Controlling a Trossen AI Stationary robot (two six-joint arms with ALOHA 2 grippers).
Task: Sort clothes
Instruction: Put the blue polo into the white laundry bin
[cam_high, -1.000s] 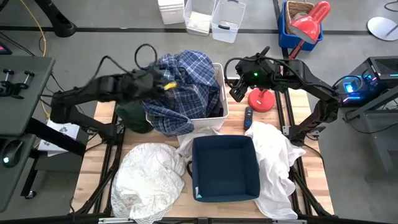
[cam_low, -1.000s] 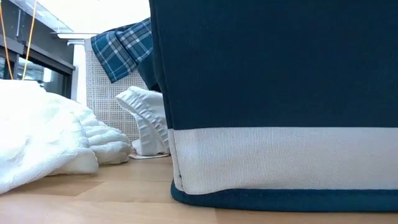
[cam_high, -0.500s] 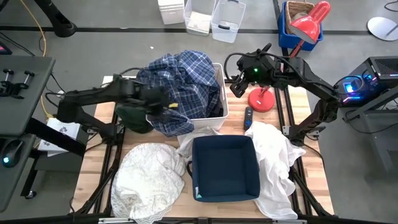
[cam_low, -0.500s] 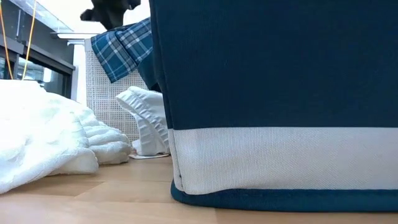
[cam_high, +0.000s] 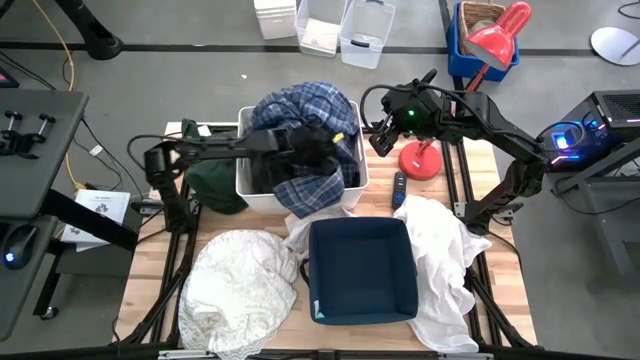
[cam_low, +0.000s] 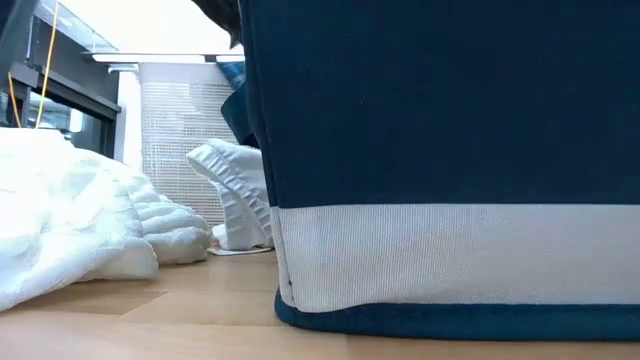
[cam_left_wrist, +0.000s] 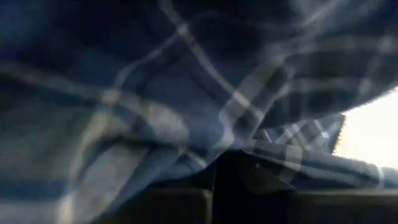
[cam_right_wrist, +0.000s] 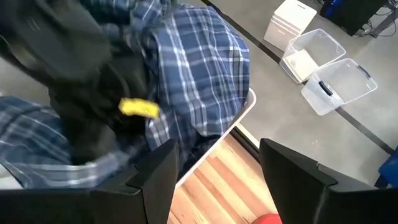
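The blue-and-white plaid shirt (cam_high: 305, 115) lies heaped in the white plastic bin (cam_high: 243, 150), and one part hangs over the bin's near rim (cam_high: 318, 192). My left gripper (cam_high: 318, 142) is sunk into the shirt over the bin; it also shows in the right wrist view (cam_right_wrist: 106, 93). My right gripper (cam_high: 378, 140) is open and empty beside the bin's far right corner. A dark green garment (cam_high: 215, 185) lies on the table left of the bin. White garments lie at the near left (cam_high: 240, 290) and at the right (cam_high: 440, 255). The navy bin (cam_high: 360, 268) stands near the front edge. My left gripper is shut on the plaid shirt, reaching level from the table's left over the bin. Folds of plaid cloth (cam_left_wrist: 186, 124) cover the fingers, so the part it has and the kind of hold do not show. The shirt rests in the bin.
A red object (cam_high: 420, 160) and a small dark stick (cam_high: 399, 188) lie right of the white bin. Another white garment (cam_high: 310, 232) lies between the two bins. In the low view the navy bin's wall (cam_low: 440, 150) fills most of the picture. Clear boxes (cam_high: 340, 30) stand on the floor beyond the table.
My left gripper has gone toward the table's right edge, across the white bin, and has drawn the plaid shirt with it. The part that hung over the bin's left side is now inside, and the bin's left rim is uncovered.
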